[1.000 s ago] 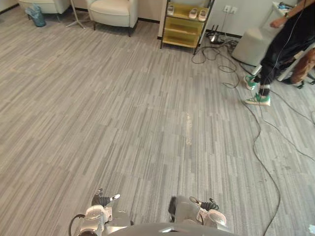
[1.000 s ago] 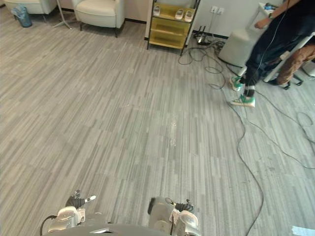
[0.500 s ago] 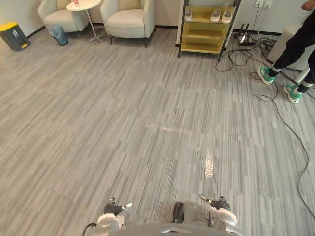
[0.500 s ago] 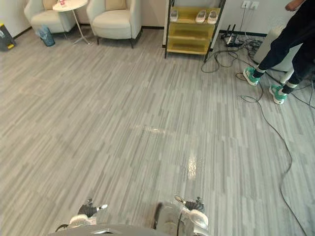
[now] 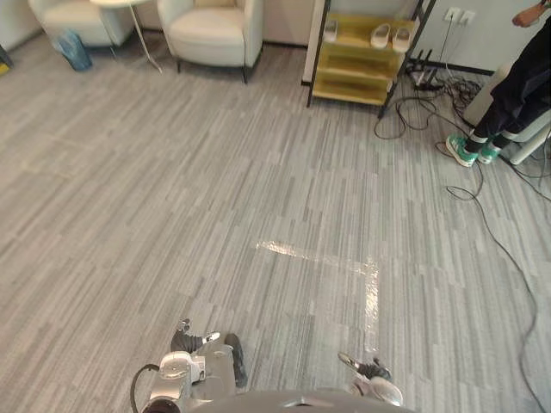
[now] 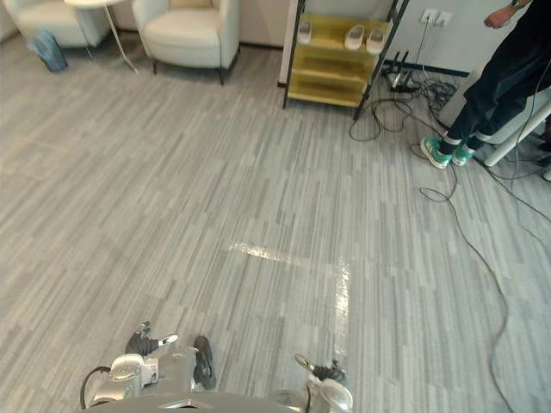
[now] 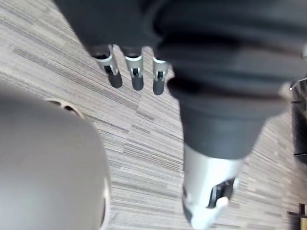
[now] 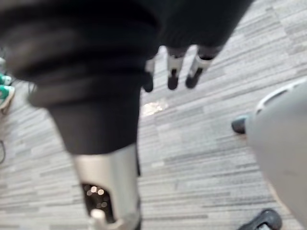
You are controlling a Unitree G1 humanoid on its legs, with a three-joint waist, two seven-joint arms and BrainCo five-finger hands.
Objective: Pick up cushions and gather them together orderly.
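I see left hand [image 7: 136, 76] low over the floor [image 5: 258, 172], fingers straight, holding nothing, right hand [image 8: 172, 74] likewise relaxed and empty, armchair [image 5: 211, 26] far ahead of both.

Grey plank floor [image 6: 215, 189] w/ a glossy streak [image 6: 293, 257] mid-frame. Far side: cream armchair [image 6: 183, 26], 2nd armchair [image 6: 39, 17] & blue bag [image 6: 47, 50] in the left corner, and a yellow shelf unit [image 6: 334, 53] w/ pale shoes [image 6: 355, 37] on top. Cables [image 6: 448, 202] trailed across floor at rt, past a person [image 6: 499, 77] in dark trousers, green sneakers [image 6: 439, 153]. Left hand [image 6: 138, 342] & right hand [image 6: 323, 372] hung low at btm edge.
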